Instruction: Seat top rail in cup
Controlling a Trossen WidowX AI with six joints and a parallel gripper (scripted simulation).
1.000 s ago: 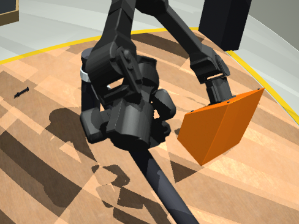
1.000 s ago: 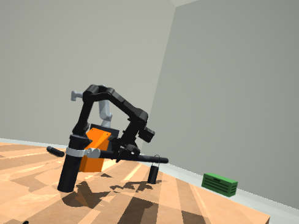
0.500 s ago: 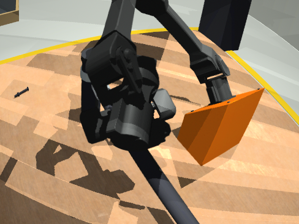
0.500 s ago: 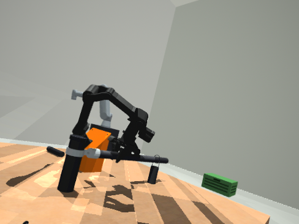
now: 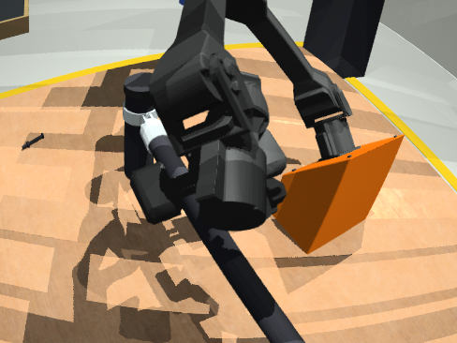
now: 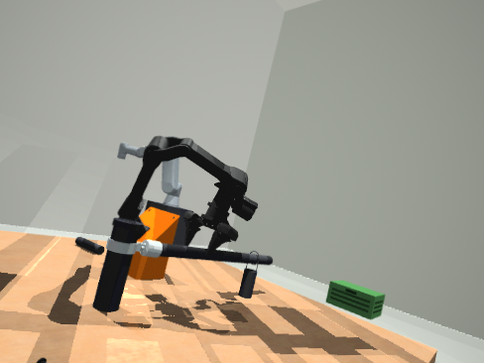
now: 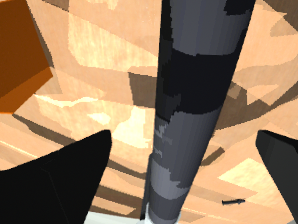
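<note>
The gripper [image 5: 180, 183] [image 6: 200, 233] [image 7: 184, 137] is released, its fingers spread wide and nothing clamped between them. In the wrist view a finger stands at the lower left and another at the lower right, with the dark rail [image 5: 245, 276] [image 6: 198, 253] [image 7: 187, 125] running between, bare surface showing on either side of it.

In the exterior view the rail crosses the frame's middle, its left end at the pale rail-end cup [image 5: 154, 131] [image 6: 151, 248]; how deep it sits I cannot tell. The brace band [image 5: 133, 116] [image 6: 117, 246] circles the big post [image 5: 132, 155] [image 6: 113, 283] near its cap, left of centre.

The orange block [image 5: 344, 192] [image 6: 155, 248] [image 7: 22, 60] stands right of the arm in the top view and behind the rail in the exterior one. A green crate [image 6: 354, 299] sits lower right there, well apart.
</note>
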